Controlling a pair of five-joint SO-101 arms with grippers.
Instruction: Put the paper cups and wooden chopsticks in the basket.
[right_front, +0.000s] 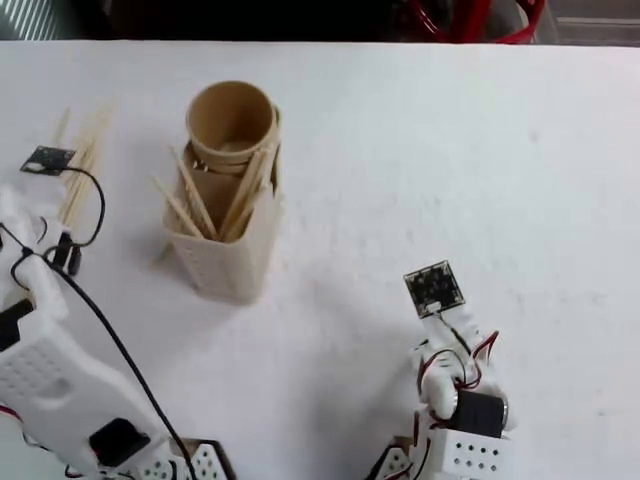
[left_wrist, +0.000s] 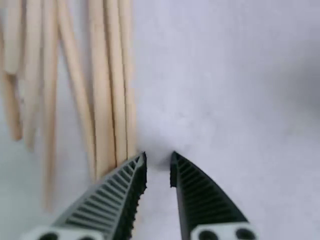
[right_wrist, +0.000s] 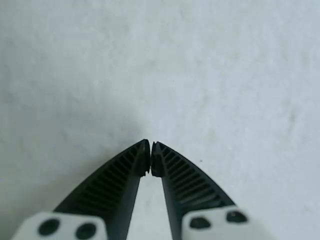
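A cream perforated basket (right_front: 232, 262) stands on the white table. It holds a brown paper cup (right_front: 231, 120) and several wooden chopsticks (right_front: 196, 200) leaning inside. More loose chopsticks (right_front: 82, 162) lie on the table at the far left. In the left wrist view these chopsticks (left_wrist: 102, 85) lie just beside my left gripper (left_wrist: 158, 162), which is slightly open just above the table with nothing between its fingers. One fingertip (left_wrist: 139, 167) is right at the chopstick ends. My right gripper (right_wrist: 150, 151) is shut and empty over bare table.
The left arm (right_front: 50, 370) with its black cable sits at the left edge. The right arm (right_front: 455, 410) stands at the bottom right. A red object (right_front: 470, 20) lies beyond the table's far edge.
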